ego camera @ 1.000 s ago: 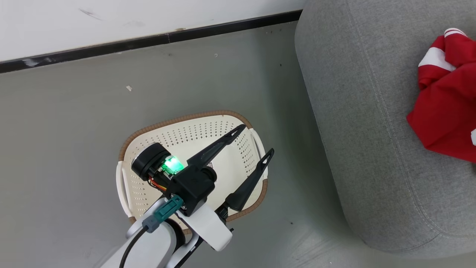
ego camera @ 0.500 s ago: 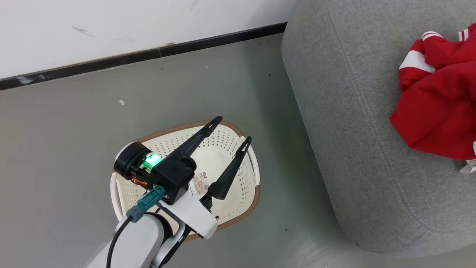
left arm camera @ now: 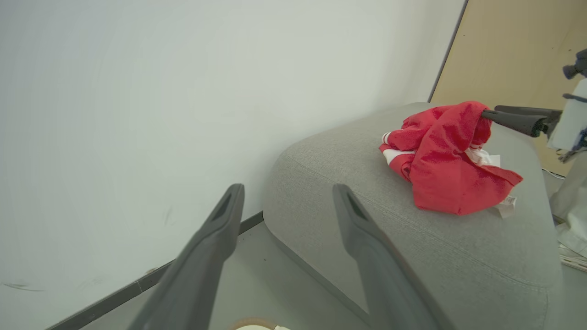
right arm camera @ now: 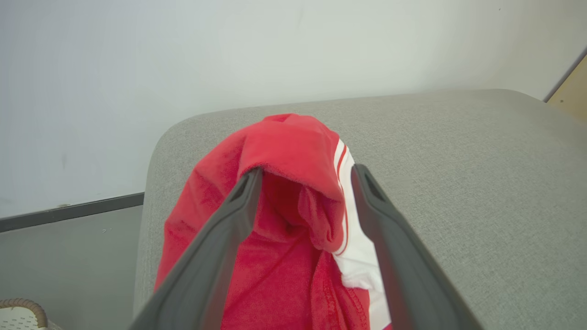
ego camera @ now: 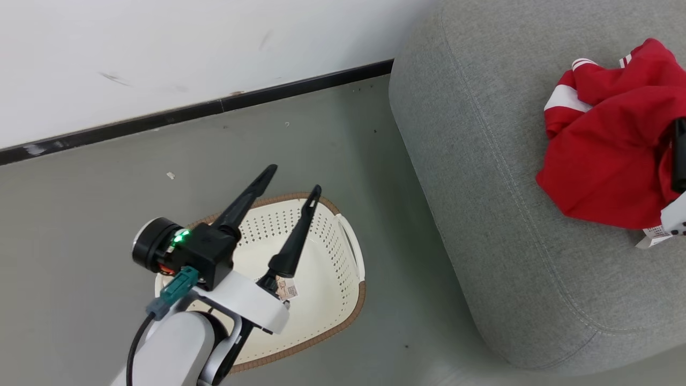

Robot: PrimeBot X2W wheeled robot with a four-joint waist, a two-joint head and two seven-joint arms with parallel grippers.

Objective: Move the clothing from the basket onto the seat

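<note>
The red clothing (ego camera: 605, 155) with white stripes lies bunched on the grey seat (ego camera: 482, 187), its white tag (ego camera: 654, 236) at the near edge. My right gripper (right arm camera: 307, 172) is open, its fingers pushed into the folds of the clothing (right arm camera: 284, 238). One of its dark fingers (ego camera: 679, 155) shows at the head view's right edge. The cream basket (ego camera: 351, 252) stands on the floor, holding no garments, its paper label (ego camera: 288, 290) bare. My left gripper (ego camera: 295, 179) hangs open above the basket, pointing toward the wall, with nothing between its fingers (left arm camera: 215, 243).
A white wall with a black baseboard (ego camera: 187, 115) runs behind the basket. Grey floor (ego camera: 396, 225) separates the basket from the seat's rounded corner. A tan panel (left arm camera: 518, 46) stands behind the seat (left arm camera: 412, 238).
The head camera has shifted, sliding the scene left and down. My left gripper swung from over the basket's right side toward the wall. A right finger came into view by the clothing.
</note>
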